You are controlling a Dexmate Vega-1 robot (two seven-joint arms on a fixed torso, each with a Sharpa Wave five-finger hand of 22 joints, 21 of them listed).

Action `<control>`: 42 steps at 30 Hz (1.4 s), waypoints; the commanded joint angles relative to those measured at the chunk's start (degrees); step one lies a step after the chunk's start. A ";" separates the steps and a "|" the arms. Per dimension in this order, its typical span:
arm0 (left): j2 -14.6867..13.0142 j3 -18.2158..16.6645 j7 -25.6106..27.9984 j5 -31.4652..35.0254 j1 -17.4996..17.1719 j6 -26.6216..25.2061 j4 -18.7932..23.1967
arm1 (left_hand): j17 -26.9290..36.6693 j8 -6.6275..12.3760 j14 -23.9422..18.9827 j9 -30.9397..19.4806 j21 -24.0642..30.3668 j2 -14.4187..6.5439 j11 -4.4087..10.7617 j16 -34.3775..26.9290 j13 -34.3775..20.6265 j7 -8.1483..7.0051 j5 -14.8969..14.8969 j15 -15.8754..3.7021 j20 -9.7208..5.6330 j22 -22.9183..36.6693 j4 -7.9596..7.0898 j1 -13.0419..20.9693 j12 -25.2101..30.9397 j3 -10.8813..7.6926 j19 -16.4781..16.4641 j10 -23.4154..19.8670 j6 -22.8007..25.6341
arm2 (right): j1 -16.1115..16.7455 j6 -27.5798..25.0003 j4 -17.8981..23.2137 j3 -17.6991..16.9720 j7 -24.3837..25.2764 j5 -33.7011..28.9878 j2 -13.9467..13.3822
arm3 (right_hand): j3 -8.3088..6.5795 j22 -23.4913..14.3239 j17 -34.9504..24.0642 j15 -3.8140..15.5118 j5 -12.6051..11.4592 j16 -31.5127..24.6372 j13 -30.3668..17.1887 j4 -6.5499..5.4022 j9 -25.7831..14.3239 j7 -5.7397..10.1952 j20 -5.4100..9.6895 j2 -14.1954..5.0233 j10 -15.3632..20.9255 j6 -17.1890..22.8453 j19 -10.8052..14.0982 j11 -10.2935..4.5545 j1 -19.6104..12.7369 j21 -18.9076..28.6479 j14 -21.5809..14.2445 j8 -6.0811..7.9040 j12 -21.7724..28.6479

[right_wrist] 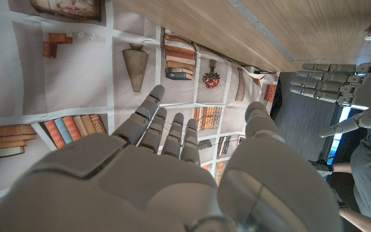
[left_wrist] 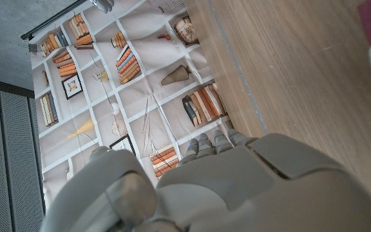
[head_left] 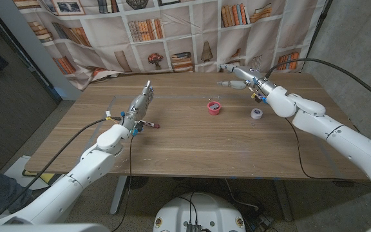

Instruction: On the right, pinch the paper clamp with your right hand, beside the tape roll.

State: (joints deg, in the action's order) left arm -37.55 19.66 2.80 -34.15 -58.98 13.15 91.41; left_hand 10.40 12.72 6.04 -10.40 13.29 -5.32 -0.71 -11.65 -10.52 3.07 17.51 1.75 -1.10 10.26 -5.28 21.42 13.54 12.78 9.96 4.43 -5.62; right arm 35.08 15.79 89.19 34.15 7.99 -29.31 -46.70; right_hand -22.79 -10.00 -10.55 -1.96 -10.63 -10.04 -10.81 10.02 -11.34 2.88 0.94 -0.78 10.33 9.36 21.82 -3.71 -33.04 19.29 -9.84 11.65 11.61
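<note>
Paper clamp (head_left: 214, 107): I log a small pink-red object on the table's right-centre, with a pale patch on top; its shape is too small to make out. It lies free, touched by neither hand.

Tape roll (head_left: 256, 114): small whitish ring, lying flat just right of the clamp and slightly nearer to me, apart from it.

Right hand (head_left: 234, 73): I see it over the table's far right edge, well beyond clamp and roll, fingers stretched out toward the left and parted, holding nothing. In the right wrist view the same hand (right_wrist: 172, 167) shows grey, smooth, jointed fingers (right_wrist: 148, 115) fanned apart, thumb set off to one side, nothing between them.

Left hand (head_left: 141, 103): above the table's left half, turned on its edge, fingers straight, together and pointing to the far side, gripping nothing. The left wrist view gives its rounded grey back (left_wrist: 237, 187).

Marker (head_left: 147, 124): small dark-red stick with a pale section, lying on the table just near of the left hand; they do not touch.

Table (head_left: 185, 142): wooden, mid-brown, long straight grain, matt.

Backdrop (head_left: 172, 38): cloth hung behind the far edge, printed with shelves of books, framed pictures and ornaments, creased.

Room: grey wall at right, dark panel at left.
</note>
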 commanded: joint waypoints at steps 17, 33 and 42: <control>-0.37 -0.42 -0.10 -1.50 -1.32 -0.79 0.36 | 0.18 -0.06 -0.35 -0.18 -0.52 -0.34 -0.20 0.22 -0.16 0.22 -0.43 0.01 1.22 0.33 -0.02 0.43 -0.13 0.34 1.17 -0.48 0.13 | -5.21 -10.14 8.57 5.35 -16.86 -14.59 -2.79 | -1.15 -0.03 -0.12 -4.43 -0.44 0.24 -0.27 -0.02 -0.25 0.55 -7.21 4.51 -6.05 -5.85 4.47 -0.90 -5.03 -1.37 3.37 -0.62 -0.97; -0.27 -1.26 0.21 -2.37 -2.89 0.21 0.05 | 0.20 -0.10 -0.62 -0.19 -0.65 -0.48 -0.12 0.26 -0.17 0.20 -0.54 0.09 1.71 0.35 -0.09 0.47 -0.23 0.48 1.38 -0.82 0.60 | -9.21 -10.68 7.83 8.88 -25.49 -19.76 -1.09 | -0.86 -0.09 -0.16 -3.48 -1.37 -0.21 -0.24 -0.32 -0.27 0.68 -10.07 6.76 -6.51 -6.73 5.56 -1.15 -6.36 -2.53 5.96 -0.19 -0.60; -0.04 -0.95 -0.62 -2.55 -2.40 0.35 -0.86 | 0.21 -0.15 -0.74 -0.20 -0.71 -0.56 -0.05 0.30 -0.18 0.81 -0.62 0.08 2.03 0.37 -0.13 0.49 -0.28 0.57 1.48 -1.06 0.86 | -10.81 -9.81 7.69 10.36 -28.83 -22.24 -0.74 | -1.09 -0.21 -0.40 0.66 -2.33 -1.87 -0.24 -0.83 -0.34 1.86 -8.97 7.43 -3.52 -4.47 12.49 -2.67 -7.95 -1.30 1.07 1.24 0.75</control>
State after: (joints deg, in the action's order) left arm -37.87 18.61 2.87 -36.21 -61.52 13.02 91.48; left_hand 10.55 12.72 5.53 -10.40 12.84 -5.90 -0.83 -11.42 -10.52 3.80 17.11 1.84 0.45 10.56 -5.29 22.00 13.52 12.78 10.07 3.49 -4.91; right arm 27.03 5.47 97.11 41.95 -16.55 -48.44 -48.24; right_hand -23.49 -10.02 -10.74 -2.11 -12.52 -11.43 -10.80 9.30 -11.58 4.38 -8.24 6.60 5.49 3.76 32.32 -5.79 -39.94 17.43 -7.22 12.32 11.80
